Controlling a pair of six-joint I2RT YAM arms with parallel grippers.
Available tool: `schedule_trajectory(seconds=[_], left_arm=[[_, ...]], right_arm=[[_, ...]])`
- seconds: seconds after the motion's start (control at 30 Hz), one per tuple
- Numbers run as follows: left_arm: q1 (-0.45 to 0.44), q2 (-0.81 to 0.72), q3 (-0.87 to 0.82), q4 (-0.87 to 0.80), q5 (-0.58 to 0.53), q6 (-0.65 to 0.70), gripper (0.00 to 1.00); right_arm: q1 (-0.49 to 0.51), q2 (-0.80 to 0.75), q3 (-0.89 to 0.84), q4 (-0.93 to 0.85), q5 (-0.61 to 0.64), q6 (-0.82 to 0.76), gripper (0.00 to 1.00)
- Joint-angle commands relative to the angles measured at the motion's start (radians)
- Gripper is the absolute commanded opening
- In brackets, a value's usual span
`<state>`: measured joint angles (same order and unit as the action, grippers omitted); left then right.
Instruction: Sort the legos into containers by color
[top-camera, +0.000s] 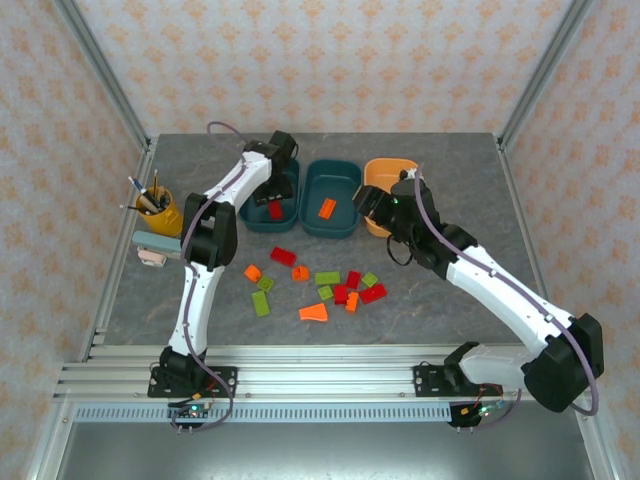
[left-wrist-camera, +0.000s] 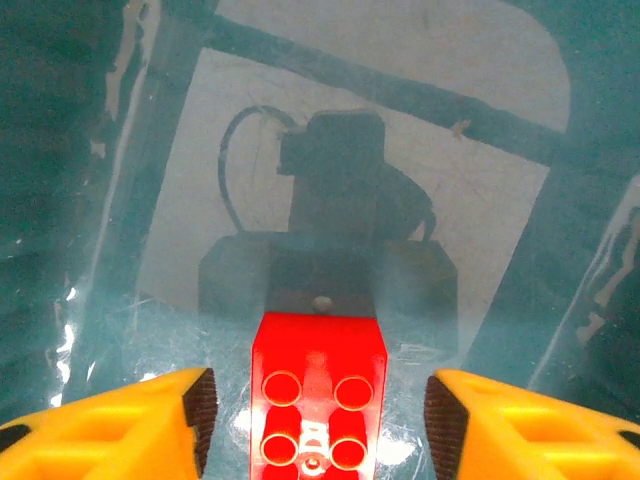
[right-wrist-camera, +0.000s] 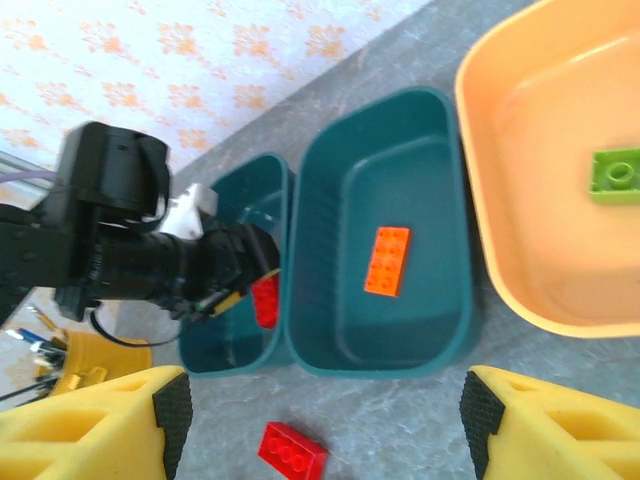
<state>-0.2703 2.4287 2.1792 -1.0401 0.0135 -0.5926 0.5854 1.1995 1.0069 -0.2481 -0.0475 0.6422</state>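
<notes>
Three trays in a row along the far side of the table (top-camera: 470, 180), walls almost touching: left teal tray (right-wrist-camera: 230, 345), middle teal tray (right-wrist-camera: 340, 230), orange tray (right-wrist-camera: 520, 200). Pen cup (top-camera: 160, 212) near the left edge, beside the left arm. Loose legos (top-camera: 330, 285) bunched mid-table in front of the trays; bare table right of the pile and toward the right edge.

Left gripper (left-wrist-camera: 320, 415) low inside the left teal tray, walls close on both sides. Jaws part-open; red brick (left-wrist-camera: 320, 365) on the tray floor between the fingers, gap either side, not gripped.

Right gripper (right-wrist-camera: 324, 405) raised near the seam between middle teal and orange trays, jaws wide apart, nothing in them.

Orange brick (right-wrist-camera: 387, 261) in middle tray, green brick (right-wrist-camera: 614, 175) in orange tray
</notes>
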Motion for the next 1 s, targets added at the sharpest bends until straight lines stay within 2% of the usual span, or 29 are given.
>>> schedule_trajectory(seconds=[0.0,0.2,0.3,0.47,0.63,0.8,0.97], left_arm=[[0.001,-0.090,0.027,-0.043,-0.025,0.011,0.65],[-0.011,-0.275,-0.040,-0.022,-0.016,-0.005,0.74],[-0.025,-0.403,-0.152,0.013,0.014,-0.029,0.77],[-0.072,-0.648,-0.432,0.052,0.038,-0.101,0.76],[-0.107,-0.892,-0.779,0.112,0.085,-0.213,0.75],[-0.109,-1.106,-1.062,0.137,0.103,-0.316,0.75],[-0.109,-1.246,-1.239,0.159,0.124,-0.410,0.74]], right_arm=[[-0.006,-0.051,-0.027,-0.100,0.050,-0.006,0.73],[-0.007,-0.076,-0.082,-0.170,0.061,0.017,0.72],[-0.007,-0.097,-0.115,-0.190,0.060,0.039,0.71],[-0.006,-0.125,-0.148,-0.190,0.018,0.011,0.70],[0.009,-0.151,-0.156,-0.173,-0.070,-0.125,0.69],[0.104,-0.165,-0.141,-0.146,-0.105,-0.299,0.69],[0.186,-0.129,-0.131,-0.111,-0.100,-0.340,0.69]])
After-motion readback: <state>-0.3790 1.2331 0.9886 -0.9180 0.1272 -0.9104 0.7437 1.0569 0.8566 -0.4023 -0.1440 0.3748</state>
